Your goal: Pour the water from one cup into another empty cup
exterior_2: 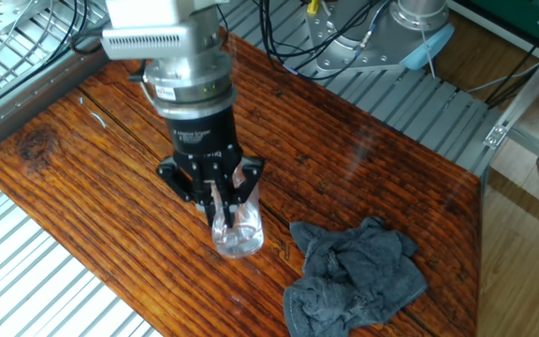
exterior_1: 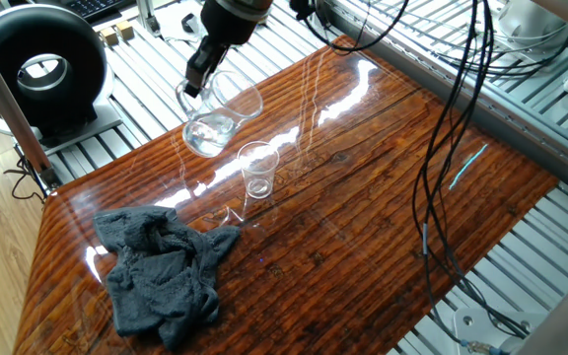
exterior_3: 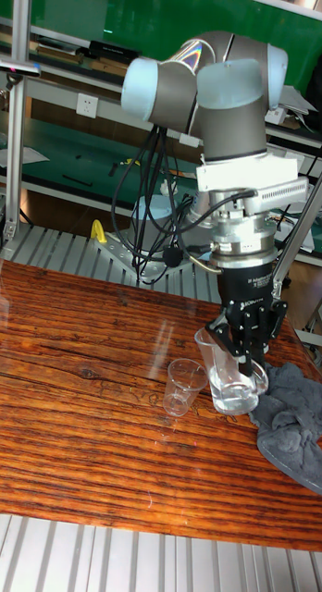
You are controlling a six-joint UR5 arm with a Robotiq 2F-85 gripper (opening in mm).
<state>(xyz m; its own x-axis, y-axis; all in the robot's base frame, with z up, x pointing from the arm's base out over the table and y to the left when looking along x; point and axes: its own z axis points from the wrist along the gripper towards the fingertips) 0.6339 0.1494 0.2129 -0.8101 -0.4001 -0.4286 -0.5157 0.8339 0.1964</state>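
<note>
My gripper [exterior_1: 197,81] [exterior_2: 219,194] [exterior_3: 245,356] is shut on the handle of the large clear mug [exterior_1: 217,116] [exterior_2: 238,231] [exterior_3: 231,375]. The mug hangs well above the wooden table, clearly tilted, and a shallow layer of water [exterior_1: 205,139] [exterior_3: 232,398] glints in its bottom. Apart from the mug, a short way to one side, the small handleless tumbler [exterior_1: 257,170] [exterior_3: 184,384] stands upright on the table. It looks empty. In the other fixed view the tumbler is hidden behind the gripper and mug.
A crumpled grey cloth [exterior_1: 161,271] [exterior_2: 354,276] [exterior_3: 295,416] lies on the table near the mug. Black cables [exterior_1: 442,168] hang over the table's right side. A round black fan [exterior_1: 37,69] stands off the table's corner, on the metal slats.
</note>
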